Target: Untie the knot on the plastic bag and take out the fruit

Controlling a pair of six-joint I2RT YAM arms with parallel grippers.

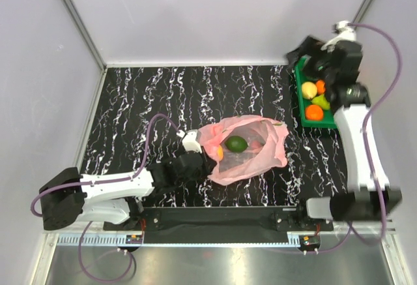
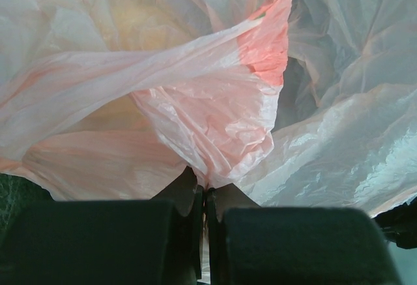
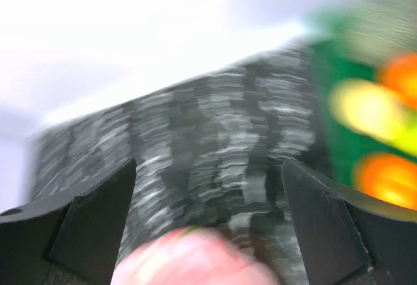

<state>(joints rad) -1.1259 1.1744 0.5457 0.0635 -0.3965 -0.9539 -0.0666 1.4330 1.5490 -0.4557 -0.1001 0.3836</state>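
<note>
Black white-veined table (image 1: 163, 96), both arms over it.

Plastic bag (image 1: 260, 158): pink, crumpled, lying mid-table. Left hand (image 1: 203, 162) at its near-left edge, shut tight on a fold of the pink film; in the wrist view the fingers (image 2: 189, 233) meet with plastic pinched between them. The bag fills that view.

Green tray (image 1: 302, 109) at the far right edge of the table, right arm above it. Right hand (image 3: 208, 164) has its fingers spread wide and grips nothing. That view is blurred. A pinkish round thing (image 3: 189, 259) sits low between the fingers; contact not discernible.

Green fruit (image 1: 236, 144) inside the bag. In the tray: yellow fruit (image 1: 309, 90), orange fruit (image 1: 314, 112), and two smaller pieces.
</note>
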